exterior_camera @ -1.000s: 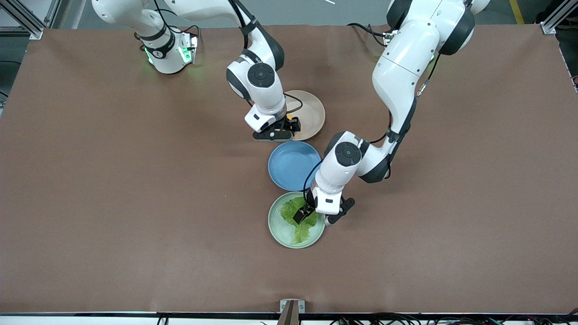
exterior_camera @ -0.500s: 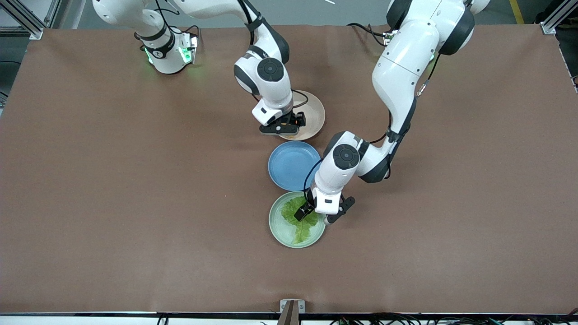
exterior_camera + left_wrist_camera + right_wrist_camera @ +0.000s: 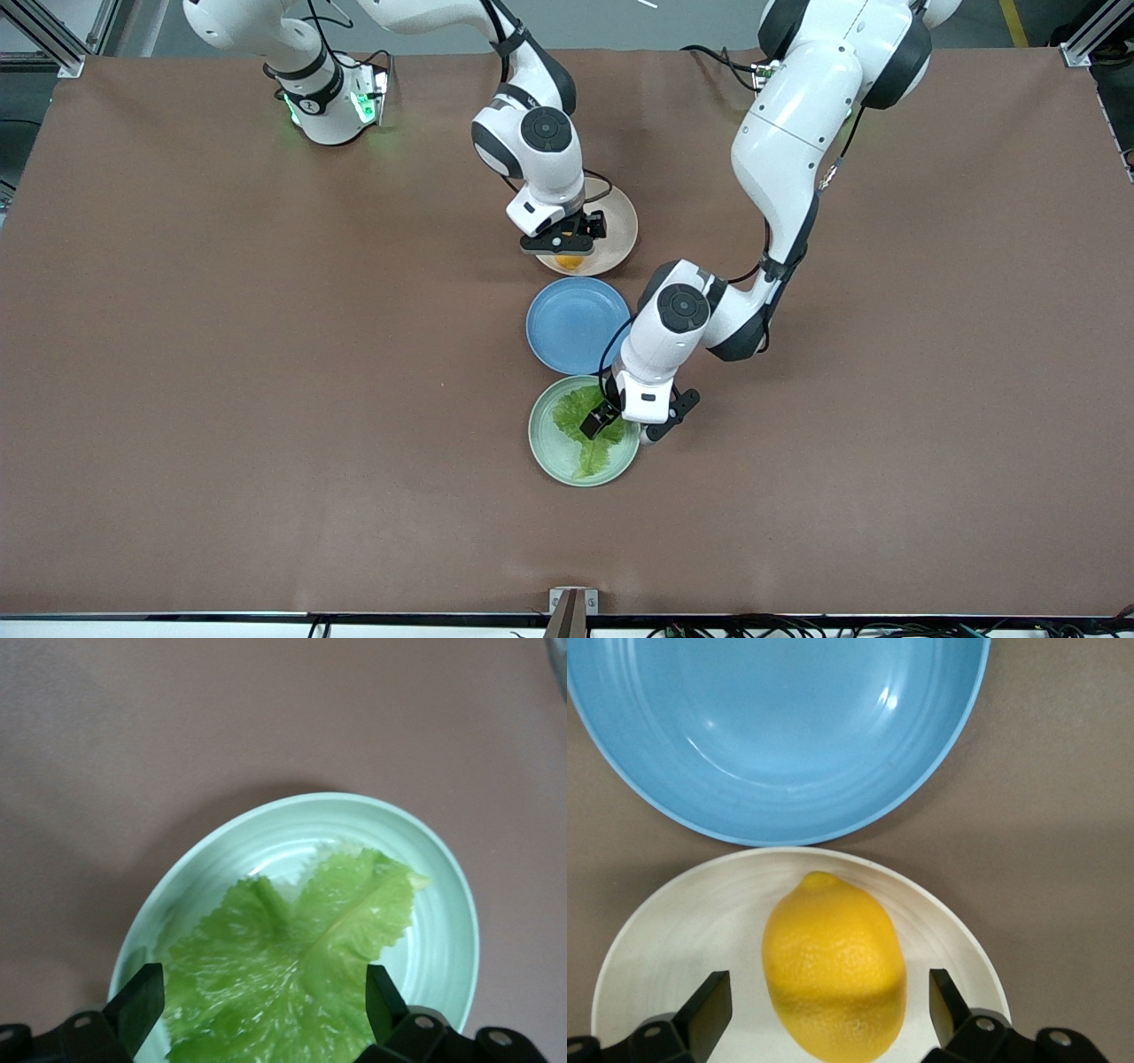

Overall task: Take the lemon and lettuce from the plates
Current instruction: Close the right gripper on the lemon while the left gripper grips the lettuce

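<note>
The yellow lemon lies on the beige-pink plate. My right gripper hangs open just above it. In the right wrist view the lemon sits between the two spread fingers, untouched, on the plate. The lettuce lies flat in the pale green plate. My left gripper is open low over it. In the left wrist view the leaf spreads between the open fingers on the plate.
An empty blue plate lies between the two plates, close to both, and also shows in the right wrist view. Bare brown table surrounds the plates.
My right gripper has moved over the beige-pink plate to stand above the lemon, which now shows beneath it. My left gripper has barely shifted over the lettuce.
</note>
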`<state>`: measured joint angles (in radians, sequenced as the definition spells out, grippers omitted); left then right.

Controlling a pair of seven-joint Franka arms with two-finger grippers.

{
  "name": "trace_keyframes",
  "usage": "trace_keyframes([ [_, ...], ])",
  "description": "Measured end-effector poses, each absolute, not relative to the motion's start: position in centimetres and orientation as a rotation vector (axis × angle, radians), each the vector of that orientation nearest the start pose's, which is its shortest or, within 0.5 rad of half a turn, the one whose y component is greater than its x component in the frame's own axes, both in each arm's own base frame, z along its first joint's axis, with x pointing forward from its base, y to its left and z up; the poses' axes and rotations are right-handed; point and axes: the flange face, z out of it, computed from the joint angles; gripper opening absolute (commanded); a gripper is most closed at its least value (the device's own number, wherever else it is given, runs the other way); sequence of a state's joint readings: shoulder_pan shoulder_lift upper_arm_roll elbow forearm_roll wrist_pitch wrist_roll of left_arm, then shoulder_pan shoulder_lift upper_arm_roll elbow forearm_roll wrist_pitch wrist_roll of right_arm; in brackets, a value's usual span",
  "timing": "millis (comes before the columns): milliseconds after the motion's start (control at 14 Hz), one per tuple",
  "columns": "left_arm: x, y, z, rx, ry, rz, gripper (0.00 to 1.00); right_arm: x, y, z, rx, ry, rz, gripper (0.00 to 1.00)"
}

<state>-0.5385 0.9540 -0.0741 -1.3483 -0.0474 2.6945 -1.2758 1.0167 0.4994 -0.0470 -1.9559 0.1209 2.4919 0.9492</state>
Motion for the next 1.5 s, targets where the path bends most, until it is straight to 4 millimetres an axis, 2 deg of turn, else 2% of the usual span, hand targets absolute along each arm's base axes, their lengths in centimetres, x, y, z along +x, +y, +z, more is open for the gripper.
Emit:
trace_keyframes([
  [286,63.9,-42.8,18.0,-3.263,-1.280,-0.306,1.00,34.9,51.7,21.2,-3.074,0.111,0.021,0.97],
  [429,64.0,-42.8,18.0,-3.264,-1.280,-0.307,0.98,34.8,51.7,20.8,-3.077,0.108,0.021,0.89],
  [643,63.9,-42.9,17.8,-3.263,-1.279,-0.304,0.72,34.7,51.7,20.7,-3.080,0.104,0.019,0.69],
  [857,63.9,-42.9,17.8,-3.263,-1.279,-0.304,0.45,34.7,51.8,20.8,-3.079,0.104,0.018,0.33],
  [1000,63.9,-42.9,17.8,-3.263,-1.279,-0.304,0.27,34.8,51.7,20.8,-3.079,0.106,0.016,0.27],
  [1214,63.9,-42.9,17.7,-3.264,-1.278,-0.303,0.07,35.3,51.4,20.8,-3.086,0.106,0.004,0.24],
  [1286,63.9,-42.9,17.7,-3.264,-1.278,-0.303,0.01,35.5,51.4,21.0,-3.089,0.106,0.001,0.11],
  [1357,63.9,-42.9,17.8,-3.264,-1.278,-0.304,0.00,35.7,51.5,21.3,-3.093,0.107,0.003,0.02],
  [1500,63.9,-43.0,17.9,-3.268,-1.279,-0.309,0.00,36.5,51.9,22.4,-3.103,0.114,0.015,0.00],
])
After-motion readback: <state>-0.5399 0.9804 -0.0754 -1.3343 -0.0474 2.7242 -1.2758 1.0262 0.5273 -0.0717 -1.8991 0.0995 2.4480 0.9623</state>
